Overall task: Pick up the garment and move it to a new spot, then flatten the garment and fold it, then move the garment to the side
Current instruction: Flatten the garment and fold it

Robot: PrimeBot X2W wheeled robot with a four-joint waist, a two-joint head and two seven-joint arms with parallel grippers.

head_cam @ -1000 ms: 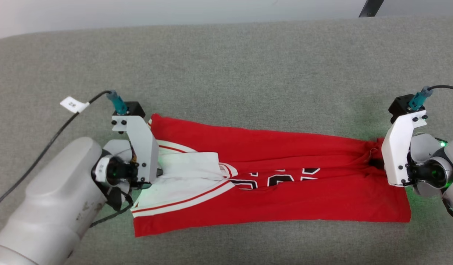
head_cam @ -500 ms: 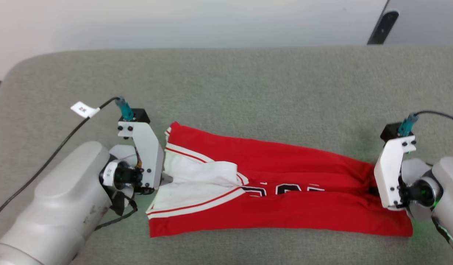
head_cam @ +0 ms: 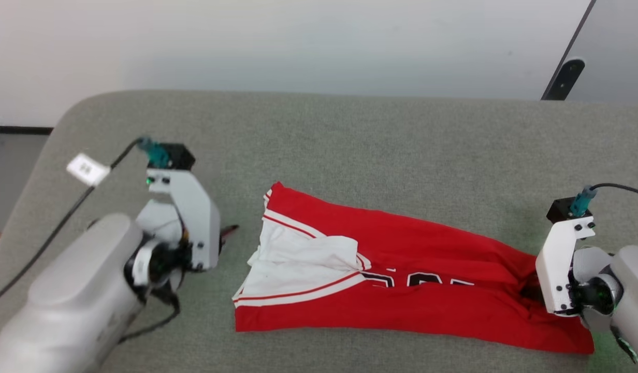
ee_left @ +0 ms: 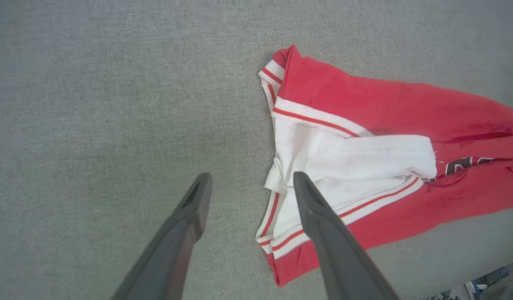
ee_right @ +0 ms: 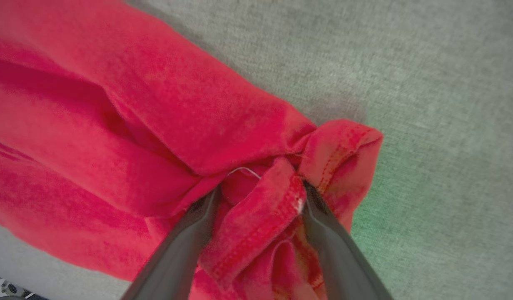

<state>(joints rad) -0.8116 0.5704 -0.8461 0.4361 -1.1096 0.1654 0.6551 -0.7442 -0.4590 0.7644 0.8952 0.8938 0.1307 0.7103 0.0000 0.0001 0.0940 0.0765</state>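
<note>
Your left pincer (ee_left: 251, 177) stands spread wide with nothing between its fingers. It hangs over bare grey padding just off the sleeve end of the shirt (head_cam: 428, 311). In the left wrist view one finger (ee_left: 325, 233) crosses in front of the striped edge, but I cannot say whether it touches. Your right pincer (ee_right: 260, 189) is spread about as wide. A bunched knot of red hem sits between its two fingers and brushes both. From this close it is hard to judge whether they press on the cloth at all; it looks loose rather than pinched.

The shirt lies on the padding as a long band across the front, running from near the left pincer to the right one. It is red and doubled over lengthwise. A white sleeve (ee_left: 364, 158) is folded on top at the left end, with red-and-white striped trim (head_cam: 298, 294) beside it. Black, white-edged figures (head_cam: 383, 281) sit half hidden in a crease near the middle. The right end gathers into wrinkles at the hem, while the near edge runs fairly straight.

The grey padded surface (head_cam: 350, 155) has a rounded far-left corner, and a pale wall (head_cam: 246, 46) stands behind it. A white tag (head_cam: 86, 169) hangs on the left arm's cable, and a dark bar (head_cam: 563, 79) slants at the upper right.
</note>
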